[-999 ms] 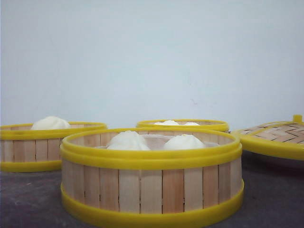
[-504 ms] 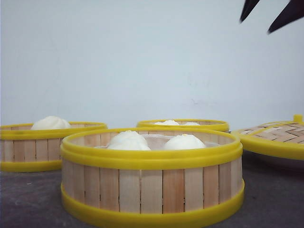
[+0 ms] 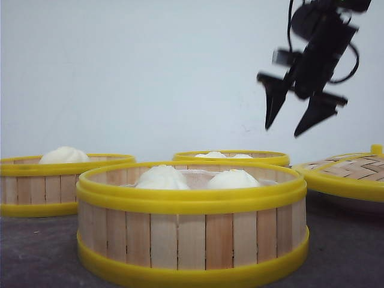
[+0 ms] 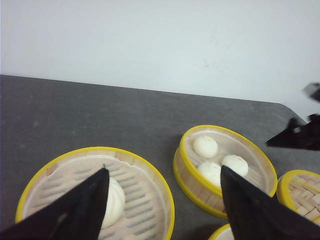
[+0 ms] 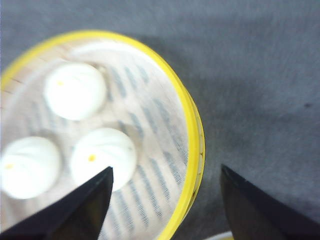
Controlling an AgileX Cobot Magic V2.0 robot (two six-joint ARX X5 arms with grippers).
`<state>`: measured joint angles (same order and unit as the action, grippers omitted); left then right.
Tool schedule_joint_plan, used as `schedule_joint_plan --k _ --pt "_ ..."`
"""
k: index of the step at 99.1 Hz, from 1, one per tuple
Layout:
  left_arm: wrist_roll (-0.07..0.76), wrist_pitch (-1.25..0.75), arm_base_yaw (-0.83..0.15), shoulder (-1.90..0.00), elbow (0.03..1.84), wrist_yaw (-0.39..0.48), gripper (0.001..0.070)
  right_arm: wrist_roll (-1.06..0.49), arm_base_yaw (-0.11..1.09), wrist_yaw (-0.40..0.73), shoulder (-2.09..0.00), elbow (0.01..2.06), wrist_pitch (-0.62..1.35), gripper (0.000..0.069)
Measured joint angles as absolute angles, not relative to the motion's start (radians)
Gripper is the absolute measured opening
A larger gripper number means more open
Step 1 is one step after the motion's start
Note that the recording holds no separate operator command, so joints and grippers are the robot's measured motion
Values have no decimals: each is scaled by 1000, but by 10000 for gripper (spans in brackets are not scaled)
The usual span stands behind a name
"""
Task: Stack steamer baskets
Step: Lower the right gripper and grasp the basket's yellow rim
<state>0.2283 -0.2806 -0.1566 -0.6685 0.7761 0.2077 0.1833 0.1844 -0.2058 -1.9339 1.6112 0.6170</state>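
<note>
My right gripper (image 3: 283,131) is up in the air, jaws spread, holding nothing, above the far basket (image 3: 231,157). Right wrist view looks down on that basket's rim (image 5: 192,135), three buns (image 5: 102,154) inside. My left gripper (image 4: 162,200) is also spread and empty, over the left basket (image 4: 145,192) with its single bun. Near basket (image 3: 192,222) sits in front, lid (image 3: 345,171) off to the right. All three baskets sit apart, nothing stacked. Risk as I see it: rim is thick and slick, an off-centre pinch could tilt the basket and roll the buns; a finger landing inside would squash one
</note>
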Motion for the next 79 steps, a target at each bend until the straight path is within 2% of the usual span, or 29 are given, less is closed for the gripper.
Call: schedule_joint_plan --k 29,59,71,79 --pt "228 -281 -162 -669 776 207 427 184 204 -182 -2035 1612 616 390" --pt "228 -282 -162 -669 776 207 427 186 221 -102 -2050 1612 613 98" --pt "228 -282 -162 -669 776 207 427 191 222 -101 -2050 1612 610 41" --pt "228 -282 -162 -669 776 207 427 191 222 -99 -2050 1612 611 30"
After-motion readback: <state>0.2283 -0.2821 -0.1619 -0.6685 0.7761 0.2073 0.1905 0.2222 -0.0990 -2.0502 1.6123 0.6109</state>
